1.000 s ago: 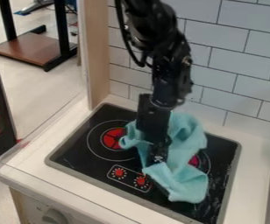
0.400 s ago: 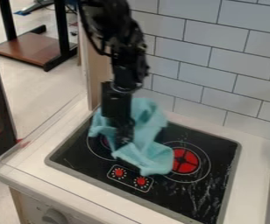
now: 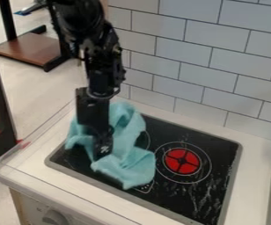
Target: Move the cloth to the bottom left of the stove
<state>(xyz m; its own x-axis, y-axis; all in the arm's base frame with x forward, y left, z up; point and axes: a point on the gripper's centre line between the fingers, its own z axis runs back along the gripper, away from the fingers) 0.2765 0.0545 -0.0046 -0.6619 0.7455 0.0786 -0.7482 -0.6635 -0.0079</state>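
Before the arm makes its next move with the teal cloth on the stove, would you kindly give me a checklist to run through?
1. End effector at the cloth: ok.
2. Cloth on the left side of the stove: ok.
3. Cloth covering the stove's bottom left corner: not ok, the corner is bare.
4. Red right burner free of cloth: ok.
5. Cloth's weight fully resting on the stove: cannot tell.
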